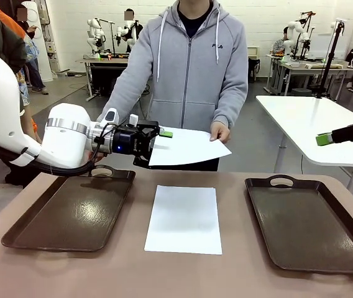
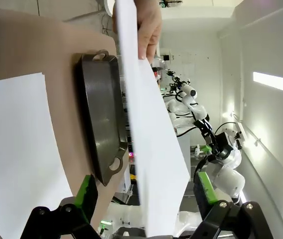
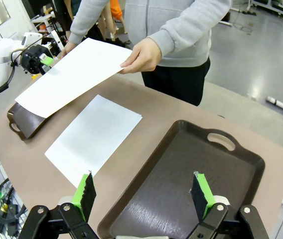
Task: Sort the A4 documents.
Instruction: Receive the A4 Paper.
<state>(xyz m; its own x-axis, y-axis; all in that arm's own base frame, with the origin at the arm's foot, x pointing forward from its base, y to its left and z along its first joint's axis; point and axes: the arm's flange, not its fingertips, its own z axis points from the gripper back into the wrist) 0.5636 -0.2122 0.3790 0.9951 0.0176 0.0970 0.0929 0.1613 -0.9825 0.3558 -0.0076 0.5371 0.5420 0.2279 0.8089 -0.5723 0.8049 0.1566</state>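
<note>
I take the A4 sheet lying flat on the table (image 1: 184, 218) as my reference; it sits mid-table (image 1: 183, 273), long edge running away from me. Left of that sheet is a dark brown handled tray (image 1: 71, 214), and right of it a second tray (image 1: 307, 223) of the same kind. Both trays are apart from the sheet, with bare tabletop between.

Above and beyond the flat sheet, a person holds a second A4 sheet (image 1: 189, 148) in the air, roughly level and dipping a little toward my side. One of their hands (image 1: 220, 131) pinches the edge on the right-tray side. In the right wrist view the other hand (image 3: 69, 48) is off the sheet, beside my left arm's wrist.

My left gripper (image 1: 155, 148) hovers above the gap between the left tray and the flat sheet, pointing at the raised sheet. Its jaws stand wide apart, one green pad above the paper's near corner and one finger below. In the left wrist view the paper's edge runs between the two fingers, and I see neither pad pressing on it.

My right gripper (image 3: 144, 195) hangs over the tray right of the flat sheet, jaws spread and holding nothing.
</note>
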